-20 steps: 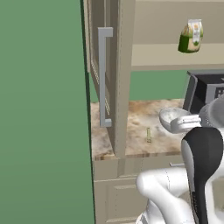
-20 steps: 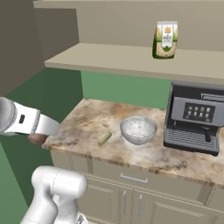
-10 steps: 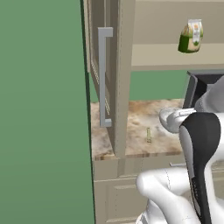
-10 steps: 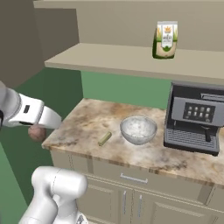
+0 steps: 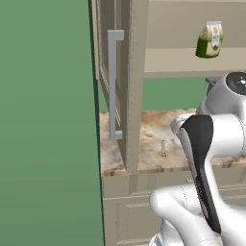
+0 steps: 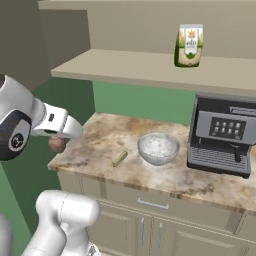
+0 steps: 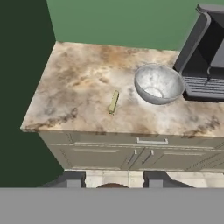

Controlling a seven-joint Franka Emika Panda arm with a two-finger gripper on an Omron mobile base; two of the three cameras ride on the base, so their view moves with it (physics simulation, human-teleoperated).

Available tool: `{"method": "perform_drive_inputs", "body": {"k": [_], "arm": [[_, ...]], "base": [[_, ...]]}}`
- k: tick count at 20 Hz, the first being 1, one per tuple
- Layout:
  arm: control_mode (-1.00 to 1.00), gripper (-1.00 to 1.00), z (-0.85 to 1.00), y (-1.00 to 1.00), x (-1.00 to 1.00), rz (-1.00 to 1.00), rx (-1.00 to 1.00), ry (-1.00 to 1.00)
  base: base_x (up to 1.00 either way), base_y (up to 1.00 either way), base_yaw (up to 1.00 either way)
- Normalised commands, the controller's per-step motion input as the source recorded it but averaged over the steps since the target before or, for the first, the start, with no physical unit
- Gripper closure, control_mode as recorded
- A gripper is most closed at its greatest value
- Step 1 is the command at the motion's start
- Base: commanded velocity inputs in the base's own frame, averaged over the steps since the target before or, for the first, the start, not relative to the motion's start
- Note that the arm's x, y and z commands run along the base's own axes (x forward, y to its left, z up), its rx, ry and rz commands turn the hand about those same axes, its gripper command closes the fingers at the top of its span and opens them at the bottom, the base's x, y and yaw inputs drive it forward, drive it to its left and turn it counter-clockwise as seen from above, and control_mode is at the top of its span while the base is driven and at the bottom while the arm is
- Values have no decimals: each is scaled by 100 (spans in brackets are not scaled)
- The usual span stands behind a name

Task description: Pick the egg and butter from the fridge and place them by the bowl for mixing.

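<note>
1. The egg [image 6: 56, 144], a small brownish ball, sat between the jaws of the gripper [image 6: 58, 145], which were clamped on it; it hung in the air just off the left end of the counter [image 6: 100, 137], at about the height of the counter's edge.
2. In the hand view, the rounded brown top of the egg [image 7: 112, 185] peeked up between the two dark fingertips [image 7: 72, 178] at the bottom of the frame.
3. The butter [image 6: 119, 158], a slim pale-yellow stick, lay flat on the marbled counter, just left of the bowl [image 6: 158, 148] and not touching it.
4. The same stick [image 7: 113, 101] showed from the hand view, lying towards the front edge of the counter with the bowl [image 7: 158, 83] beside it.
5. The bowl was a grey, speckled, open dish standing upright, close to the coffee machine [image 6: 224, 133] on its right.
6. On the shelf [image 6: 125, 68] above stood a green-and-white packet [image 6: 189, 46].
7. In the left base view, a long grey bar handle [image 5: 114, 84] ran down a tall beige cabinet panel beside the counter.
</note>
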Motion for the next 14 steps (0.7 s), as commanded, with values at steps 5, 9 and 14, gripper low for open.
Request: {"method": "perform_drive_inputs", "body": {"k": [5, 9, 14], "arm": [[-100, 100, -22, 0, 100, 0, 3, 2], [-100, 100, -56, 0, 100, 0, 3, 4], [-100, 100, -78, 0, 89, 0, 0, 1]], "base": [[0, 0, 0], [0, 0, 0], [0, 0, 0]]}}
